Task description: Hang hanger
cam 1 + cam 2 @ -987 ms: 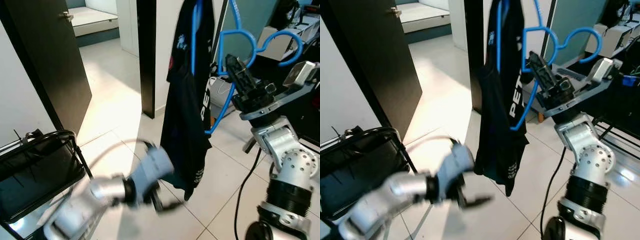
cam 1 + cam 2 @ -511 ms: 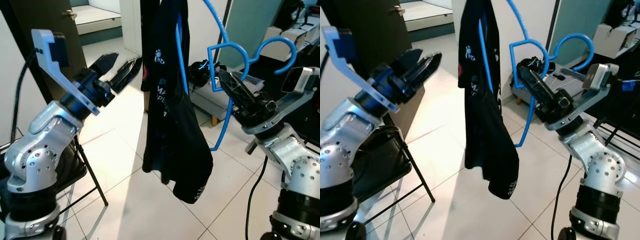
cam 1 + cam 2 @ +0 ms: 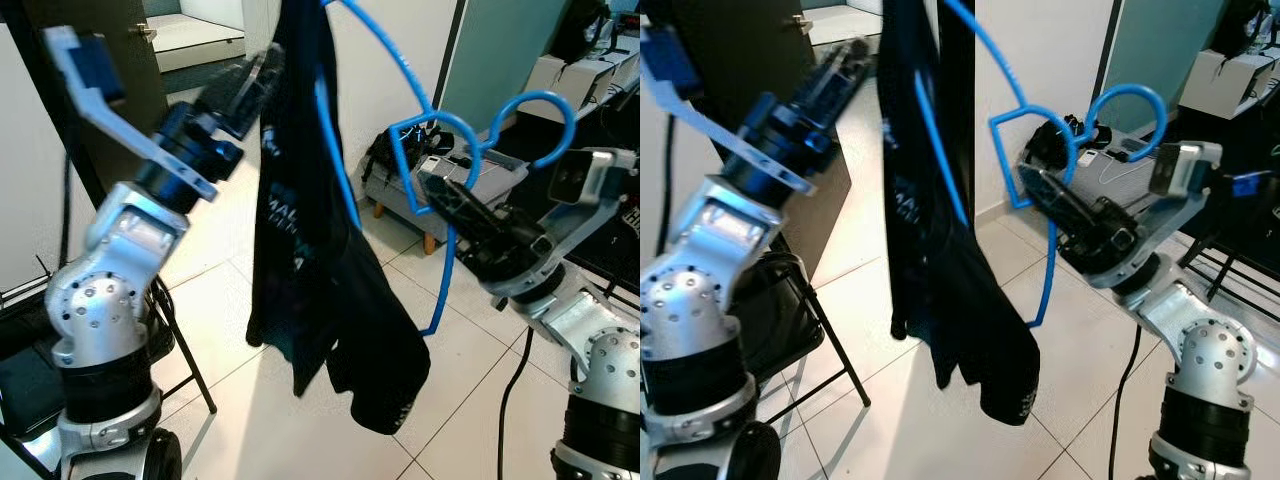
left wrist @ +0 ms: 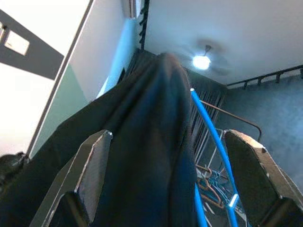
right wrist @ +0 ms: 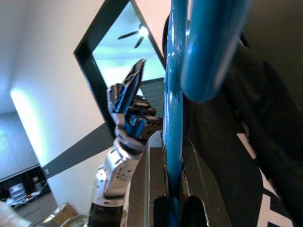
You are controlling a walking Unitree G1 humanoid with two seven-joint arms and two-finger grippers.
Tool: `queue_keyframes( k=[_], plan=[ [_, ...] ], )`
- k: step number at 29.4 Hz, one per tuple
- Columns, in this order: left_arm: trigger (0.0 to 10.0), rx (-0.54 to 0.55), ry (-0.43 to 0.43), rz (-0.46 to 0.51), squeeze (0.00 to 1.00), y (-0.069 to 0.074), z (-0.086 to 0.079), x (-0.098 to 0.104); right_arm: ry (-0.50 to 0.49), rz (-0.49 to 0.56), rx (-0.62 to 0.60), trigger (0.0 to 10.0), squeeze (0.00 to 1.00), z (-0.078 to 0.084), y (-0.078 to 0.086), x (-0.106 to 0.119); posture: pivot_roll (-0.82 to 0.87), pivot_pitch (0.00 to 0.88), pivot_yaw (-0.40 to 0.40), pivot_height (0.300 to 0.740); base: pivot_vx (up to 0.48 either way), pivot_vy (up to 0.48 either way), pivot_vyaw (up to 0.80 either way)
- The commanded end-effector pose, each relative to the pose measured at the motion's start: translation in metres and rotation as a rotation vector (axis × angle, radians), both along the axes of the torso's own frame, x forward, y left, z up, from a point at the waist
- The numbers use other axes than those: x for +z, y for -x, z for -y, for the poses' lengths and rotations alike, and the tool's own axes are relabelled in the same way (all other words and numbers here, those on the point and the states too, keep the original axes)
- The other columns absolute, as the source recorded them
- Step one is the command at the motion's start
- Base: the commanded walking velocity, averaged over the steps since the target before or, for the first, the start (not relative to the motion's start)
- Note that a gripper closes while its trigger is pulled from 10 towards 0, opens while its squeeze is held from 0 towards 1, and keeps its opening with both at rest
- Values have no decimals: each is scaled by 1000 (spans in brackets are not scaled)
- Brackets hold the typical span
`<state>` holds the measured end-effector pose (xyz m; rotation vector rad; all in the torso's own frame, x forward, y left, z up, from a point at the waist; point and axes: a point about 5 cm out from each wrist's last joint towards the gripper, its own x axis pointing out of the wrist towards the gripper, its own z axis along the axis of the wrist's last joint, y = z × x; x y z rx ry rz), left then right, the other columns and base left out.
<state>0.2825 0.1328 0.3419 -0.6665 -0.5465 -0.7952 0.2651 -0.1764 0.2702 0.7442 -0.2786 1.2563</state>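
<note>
you have the blue hanger (image 3: 440, 200) up in front of you, carried by your right hand (image 3: 455, 205), whose two black fingers are pinched tight on the hanger's thin blue bar; in the right wrist view you can see that bar (image 5: 173, 118) running straight down between the fingers with no gap either side. the hanger's two rounded blue loops sit just above that hand, and a long blue arm of it sweeps up and to your left, out past the top of the head views. a black t-shirt (image 3: 310, 250) with pale lettering is draped over the hanger and hangs down between your two arms, its lower hem bunched above the white tiled floor (image 3: 250, 400). your left hand (image 3: 245, 85) is raised high at the upper part of the shirt, a little blurred in the head views; in the left wrist view its fingers (image 4: 92, 165) stand wide apart with the dark cloth and a line of blue hanger between them, but you cannot tell whether either finger touches the cloth. behind your left arm stands a dark door (image 3: 110, 50), and low at your left side is a black folding chair (image 3: 25, 360). beyond the shirt, near the wall, a low grey bench (image 3: 400, 190) carries a dark bag and some cables.
</note>
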Motion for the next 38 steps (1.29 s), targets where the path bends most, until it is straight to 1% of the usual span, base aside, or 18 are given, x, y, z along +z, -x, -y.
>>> queue_keyframes(
  k=[1, 2, 5, 7, 10, 17, 20, 22, 24, 25, 26, 27, 28, 30, 35, 36, 37, 38],
  plan=[
    [10000, 3, -24, -16, 0, 1, 3, -3, -2, 51, 39, 10000, 0, -3, 7, 7, 19, 21, 0, 740, 0, 0, 0],
    [10000, 14, -54, -21, 0, 0, 7, -5, 2, 53, 48, 10000, 0, -4, 8, 7, 20, 21, 0, 740, 0, 0, 0],
    [10000, 32, -92, -27, 0, -1, 12, -7, 5, 54, 57, 10000, 0, -6, 9, 6, 20, 20, 0, 740, 0, 0, 0],
    [10000, 35, -96, -31, 0, -2, 13, -8, 5, 53, 60, 10000, 0, -7, 10, 6, 20, 20, 0, 740, 0, 0, 0],
    [10000, 35, -86, -35, 0, -2, 13, -8, 7, 53, 62, 10000, 0, -8, 10, 6, 18, 24, 1, 740, 0, 0, 0],
    [10000, 49, -29, -45, 0, -2, 5, -6, 13, 51, 62, 10000, 0, -8, 11, 6, 17, 29, 1, 740, 0, 0, 0],
    [10000, 24, 17, -10, 0, 1, -8, -1, 14, 51, 59, 10000, 0, -8, 11, 6, 14, 31, 3, 740, 0, 0, 0],
    [10000, 15, 21, 3, 0, 3, -11, 0, 14, 50, 58, 10000, 0, -8, 11, 6, 14, 31, 3, 740, 0, 0, 0],
    [10000, -20, -12, 45, 0, 9, -22, 0, 13, 51, 54, 10000, 0, -7, 12, 7, 13, 32, 3, 740, 0, 0, 0],
    [10000, -20, -12, 45, 0, 9, -22, 0, 13, 51, 54, 10000, 0, -7, 12, 7, 13, 32, 3, 740, 0, 0, 0],
    [10000, -39, -84, 67, 0, 15, -28, -5, 13, 52, 52, 10000, 0, -6, 12, 7, 12, 32, 1, 740, 0, 0, 0],
    [10000, -45, -123, 70, 0, 17, -30, -8, 13, 52, 52, 10000, 0, -5, 12, 7, 12, 32, 1, 740, 0, 0, 0],
    [10000, -45, -123, 70, 0, 17, -30, -8, 13, 52, 52, 10000, 0, -5, 12, 7, 12, 32, 1, 740, 0, 0, 0],
    [10000, -56, -200, 63, 0, 21, -33, -16, 14, 54, 51, 10000, 0, -4, 12, 8, 14, 35, -3, 740, 0, 0, 0],
    [10000, -61, -217, 56, 0, 23, -33, -19, 14, 54, 51, 10000, 0, -4, 11, 9, 14, 35, -3, 740, 0, 0, 0],
    [10000, -40, -287, 16, 0, 20, -29, -32, 13, 55, 55, 10000, 0, -4, 11, 9, 13, 34, -8, 740, 0, 0, 0],
    [10000, -40, -287, 16, 0, 20, -29, -32, 13, 55, 55, 10000, 0, -4, 11, 9, 13, 34, -8, 740, 0, 0, 0],
    [10000, -33, -321, -4, 0, 18, -26, -38, 14, 56, 58, 10000, 0, -4, 11, 10, 11, 35, -8, 740, 0, 0, 0]
  ],
)
